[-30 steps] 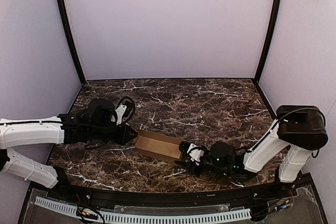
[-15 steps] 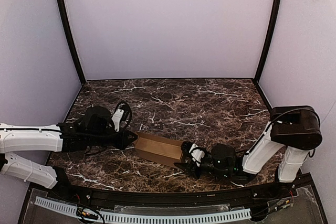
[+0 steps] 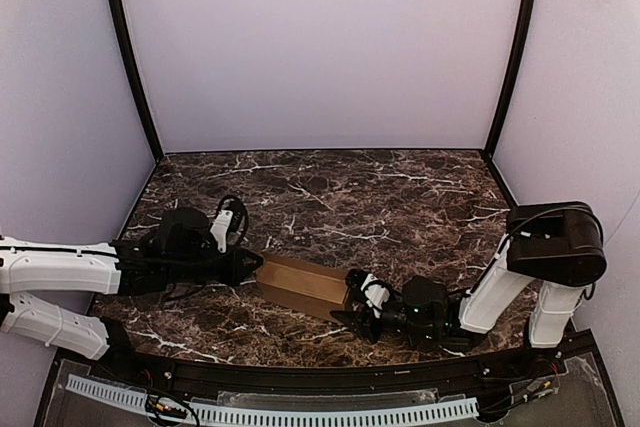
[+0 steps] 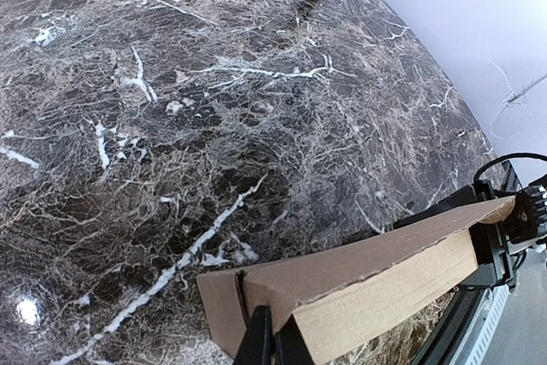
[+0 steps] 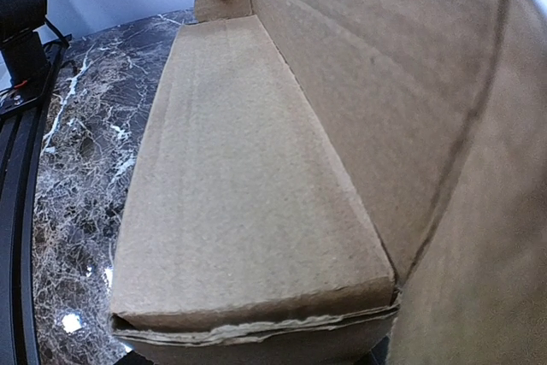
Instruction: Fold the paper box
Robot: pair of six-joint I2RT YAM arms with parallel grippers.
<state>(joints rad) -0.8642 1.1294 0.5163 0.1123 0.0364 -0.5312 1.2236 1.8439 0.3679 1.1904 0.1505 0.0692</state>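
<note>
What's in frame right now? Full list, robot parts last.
paper box: one, plain brown, held with its left end raised near the front of the table, between the two grippers
table: one, dark marble pattern, fills the floor of the booth
walls: three, pale lilac, back and both sides
posts: two, black, at the back corners
left gripper: one, black, shut, tips at the box's left end
right gripper: one, black, jaws on either side of the box's right end

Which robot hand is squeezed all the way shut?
The left gripper: its fingers are pressed together against the paper box. The right gripper straddles the box's other end.
</note>
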